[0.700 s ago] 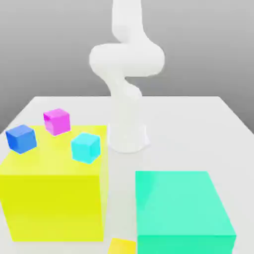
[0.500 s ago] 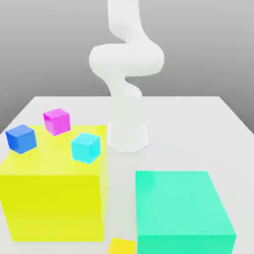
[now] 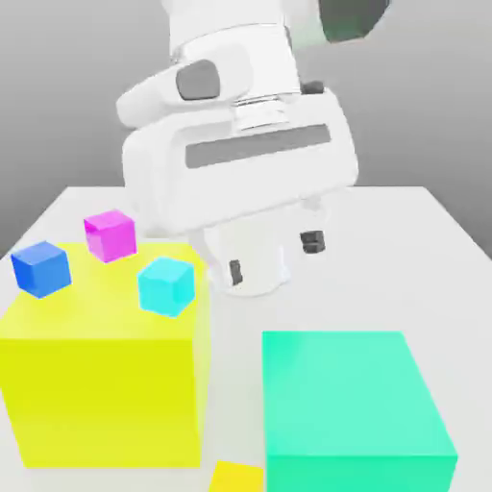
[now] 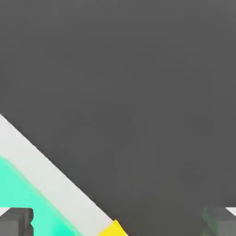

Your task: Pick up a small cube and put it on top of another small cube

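Three small cubes, magenta (image 3: 110, 236), blue (image 3: 41, 269) and cyan (image 3: 166, 286), sit on the big yellow block (image 3: 106, 394); the end effector (image 3: 274, 258) hangs open and empty. Yellow cube (image 3: 236, 477) lies near the green block (image 3: 351, 394).

Fingers (image 3: 274, 258) spread wide, empty; hand (image 3: 245, 163) tilted, raised.

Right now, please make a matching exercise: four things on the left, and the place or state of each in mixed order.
1. cyan cube
2. green block
3. end effector
4. yellow block

A. open, holding nothing
B. bears cubes on its top
C. on the big yellow block
D. at the exterior view's right, nothing on its top

1-C; 2-D; 3-A; 4-B
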You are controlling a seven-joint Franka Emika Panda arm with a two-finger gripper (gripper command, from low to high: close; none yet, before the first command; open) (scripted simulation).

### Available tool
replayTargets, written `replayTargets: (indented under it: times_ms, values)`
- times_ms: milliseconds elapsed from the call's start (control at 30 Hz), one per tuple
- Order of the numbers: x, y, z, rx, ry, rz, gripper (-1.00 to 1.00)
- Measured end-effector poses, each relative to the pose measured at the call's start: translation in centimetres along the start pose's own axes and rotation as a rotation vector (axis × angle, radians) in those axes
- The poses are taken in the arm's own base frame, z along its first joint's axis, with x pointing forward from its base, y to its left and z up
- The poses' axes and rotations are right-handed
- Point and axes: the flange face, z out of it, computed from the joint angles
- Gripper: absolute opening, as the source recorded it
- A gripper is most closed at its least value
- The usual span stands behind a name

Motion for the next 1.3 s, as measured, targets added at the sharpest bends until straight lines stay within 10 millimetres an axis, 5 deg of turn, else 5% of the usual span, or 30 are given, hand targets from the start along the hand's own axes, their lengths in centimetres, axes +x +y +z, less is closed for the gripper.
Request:
replayTargets:
  times_ms: [633, 667, 900, 1067, 1300]
  values:
    - [-6.6, 6.2, 23.0, -0.118, -0.31, -0.53, 0.0]
    - [-7.0, 6.4, 24.2, -0.117, -0.312, -0.53, -1.0]
    - [-7.1, 6.4, 24.3, -0.116, -0.314, -0.53, -1.0]
    - [-5.4, 4.8, 19.2, -0.13, -0.312, -0.58, -1.0]
    - [-3.8, 1.8, 14.7, -0.141, -0.313, -1.07, -1.0]
